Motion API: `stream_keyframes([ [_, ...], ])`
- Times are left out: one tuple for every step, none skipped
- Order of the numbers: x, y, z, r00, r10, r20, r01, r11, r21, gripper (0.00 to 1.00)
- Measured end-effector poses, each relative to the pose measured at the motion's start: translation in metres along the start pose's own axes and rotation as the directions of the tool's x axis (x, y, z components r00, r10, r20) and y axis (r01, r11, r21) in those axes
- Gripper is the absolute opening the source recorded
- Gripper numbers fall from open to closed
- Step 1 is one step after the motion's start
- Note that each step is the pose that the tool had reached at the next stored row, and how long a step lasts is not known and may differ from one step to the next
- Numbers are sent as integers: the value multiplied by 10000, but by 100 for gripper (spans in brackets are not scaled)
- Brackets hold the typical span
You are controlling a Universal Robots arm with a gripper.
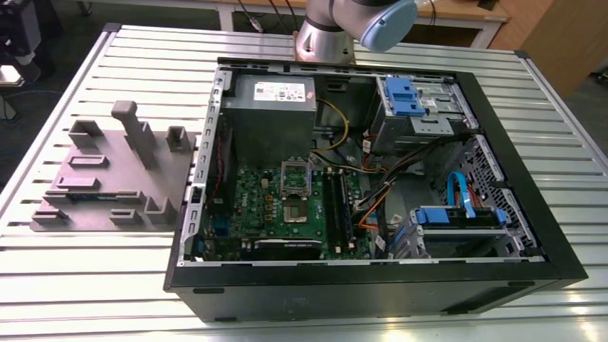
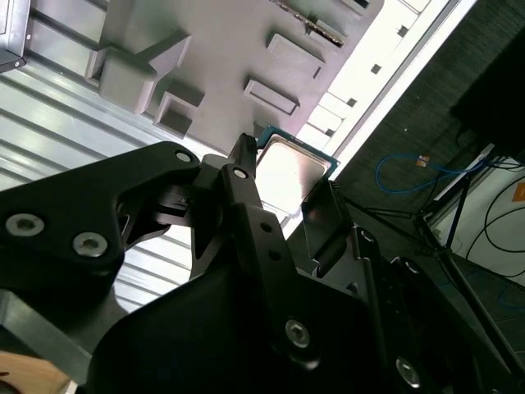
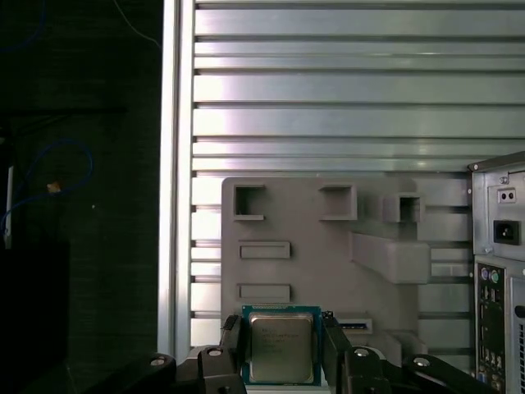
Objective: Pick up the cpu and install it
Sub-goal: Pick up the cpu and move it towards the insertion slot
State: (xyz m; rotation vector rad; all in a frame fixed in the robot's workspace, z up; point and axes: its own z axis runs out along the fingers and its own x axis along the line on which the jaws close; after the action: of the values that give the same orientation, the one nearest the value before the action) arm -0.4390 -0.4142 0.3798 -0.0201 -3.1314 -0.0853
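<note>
The cpu [image 3: 281,346] is a small square chip with a silvery top and a green rim. It sits between the two black fingers [image 3: 232,343] of my gripper [image 3: 281,351], which is shut on its opposite edges. In the second wrist view the cpu [image 2: 294,167] is held at the fingertips of the gripper [image 2: 287,187], well above the grey fixture plate [image 2: 221,33]. In the first wrist view the fixture plate [image 3: 312,246] lies below the chip. The open socket [image 1: 295,211] shows on the green motherboard inside the case, its lid raised.
The open black computer case [image 1: 380,285] lies on the slatted metal table [image 1: 85,285], right of the grey fixture plate [image 1: 114,185]. Inside are a grey power supply [image 1: 270,107], black memory sticks [image 1: 334,206] and blue drive bays [image 1: 411,96]. The arm's base [image 1: 328,39] stands behind the case.
</note>
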Motion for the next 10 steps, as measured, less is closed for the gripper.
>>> stream_keyframes([
  [-4, 0, 0, 10000, 0, 0, 0, 10000, 0, 47],
  [-7, 0, 1, 10000, 0, 1, 0, 10000, 0, 47],
  [-10, 0, 0, 10000, 0, 1, 0, 10000, 0, 47],
  [-13, 0, 0, 10000, 0, -1, 0, 10000, 1, 47],
  [-17, 0, 0, 10000, 0, 0, 0, 10000, 0, 47],
  [-20, 0, 0, 10000, 0, 0, 0, 10000, 0, 47],
  [-24, 0, -1, 10000, 0, -1, 0, 10000, 1, 47],
  [-28, 0, -1, 10000, 0, -1, 0, 10000, 0, 47],
  [-32, 0, 0, 10000, 0, 0, 0, 10000, 0, 47],
  [-36, 0, 0, 10000, 0, 0, 0, 10000, 0, 47],
])
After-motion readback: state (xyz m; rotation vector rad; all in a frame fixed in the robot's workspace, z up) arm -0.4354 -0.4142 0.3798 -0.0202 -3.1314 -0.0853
